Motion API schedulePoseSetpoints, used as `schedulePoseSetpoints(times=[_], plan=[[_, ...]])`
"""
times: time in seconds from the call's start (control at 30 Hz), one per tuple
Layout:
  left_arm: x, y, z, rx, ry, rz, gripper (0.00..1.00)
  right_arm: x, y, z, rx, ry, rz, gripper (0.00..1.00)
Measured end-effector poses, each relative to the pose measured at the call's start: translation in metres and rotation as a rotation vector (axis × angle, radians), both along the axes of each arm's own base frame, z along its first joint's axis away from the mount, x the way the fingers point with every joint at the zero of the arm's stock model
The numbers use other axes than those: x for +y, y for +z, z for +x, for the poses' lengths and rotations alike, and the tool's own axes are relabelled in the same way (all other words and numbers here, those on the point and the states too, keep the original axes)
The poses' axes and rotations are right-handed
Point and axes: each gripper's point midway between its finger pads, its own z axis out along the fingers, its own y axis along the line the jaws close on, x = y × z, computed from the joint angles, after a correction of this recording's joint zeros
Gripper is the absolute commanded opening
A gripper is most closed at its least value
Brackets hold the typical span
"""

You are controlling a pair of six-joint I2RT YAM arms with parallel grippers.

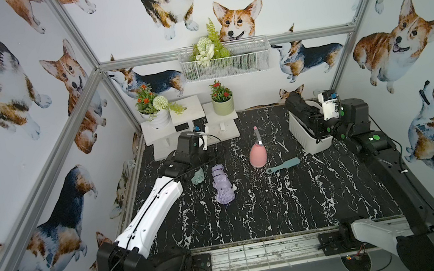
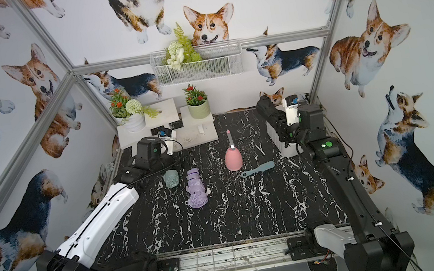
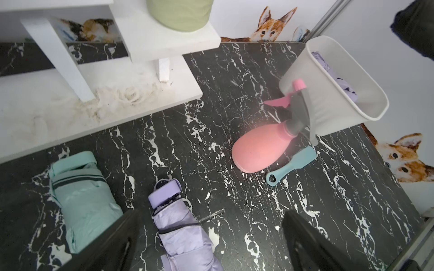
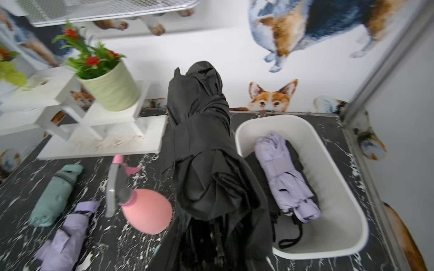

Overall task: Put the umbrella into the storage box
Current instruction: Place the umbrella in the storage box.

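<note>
Right gripper [image 1: 318, 125]: your jaws are clamped on the near end of the black umbrella [image 4: 202, 140]. The fingertips are buried in its fabric in the wrist view.
Black umbrella: folded, it juts out ahead of your right gripper, tilted upward and clear of the table [image 3: 234, 93].
Storage box [image 4: 328, 248]: it is just beside and below your right gripper. You cannot tell whether the held umbrella touches its rim.
Box contents: a stowed lilac umbrella [image 4: 284, 178] lies lengthwise on something black.
Left gripper [image 3: 211, 213]: your jaws stand wide apart and hold nothing.
Beneath left gripper: a loose lilac umbrella [image 3: 183, 234] lies on the table, and a mint umbrella [image 3: 79, 194] lies alongside it without touching.
Farther out: between your two grippers, a pink spray bottle [image 3: 260, 145] stands upright with a teal brush [image 3: 293, 164] near its base.
</note>
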Motion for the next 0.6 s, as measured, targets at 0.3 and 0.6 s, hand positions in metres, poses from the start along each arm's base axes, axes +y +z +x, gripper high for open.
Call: schedulePoseSetpoints(times=[0.3, 0.6], plan=[[0.002, -0.043, -0.009, 0.108, 0.047, -0.03, 0.96, -0.068, -0.061, 0.05, 0.125, -0.213, 0.013, 0.0], [0.004, -0.061, -0.014, 0.148, 0.072, -0.046, 0.94, -0.107, -0.087, 0.107, 0.155, -0.252, 0.0, 0.12]])
